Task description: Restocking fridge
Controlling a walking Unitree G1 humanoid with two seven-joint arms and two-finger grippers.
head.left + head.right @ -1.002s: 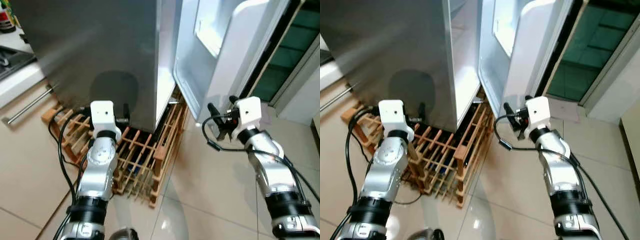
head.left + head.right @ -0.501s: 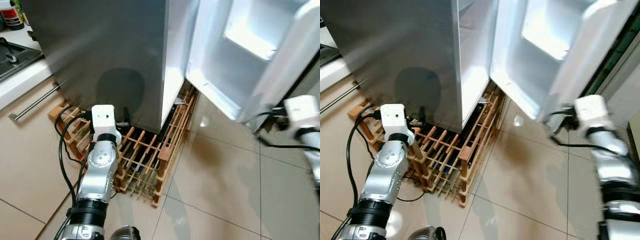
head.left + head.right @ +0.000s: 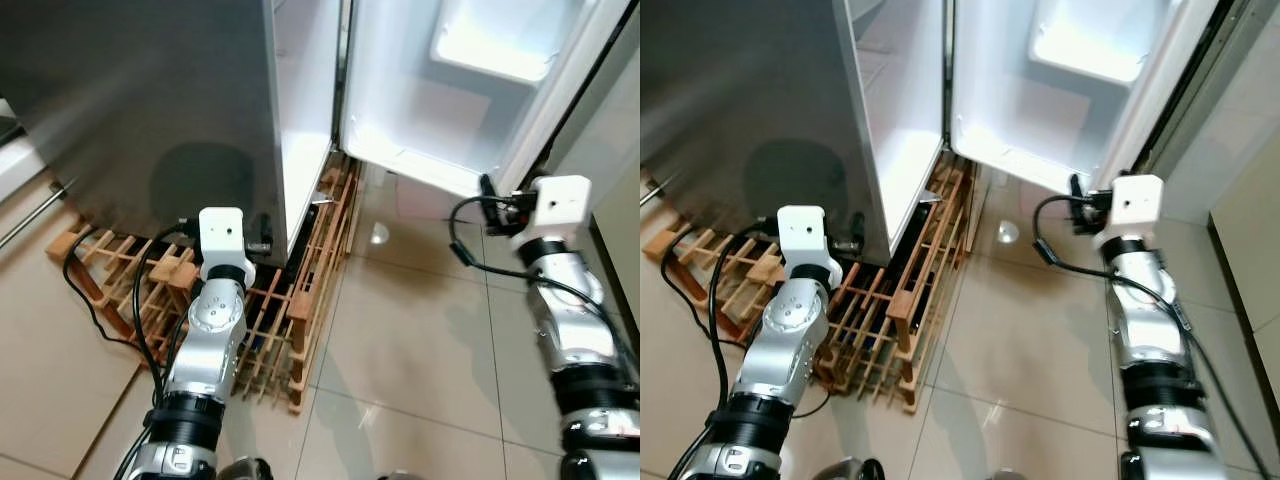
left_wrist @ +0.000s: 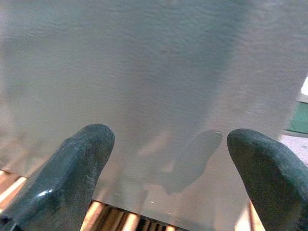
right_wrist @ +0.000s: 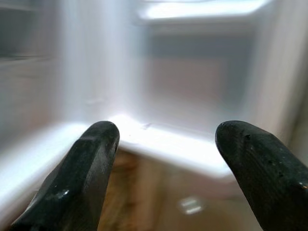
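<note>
The tall stainless-steel fridge [image 3: 150, 90] stands on a slatted wooden rack [image 3: 300, 300], and its white-lined door [image 3: 470, 90] hangs open on the robot's right. That looks like the only step done; nothing to stock is in either tool, so loading is all left. The right tool [image 5: 166, 168], fingers apart and empty, sits just beside the door's lower corner. The left tool [image 4: 168, 168], also spread and empty, faces the fridge's grey side.
</note>
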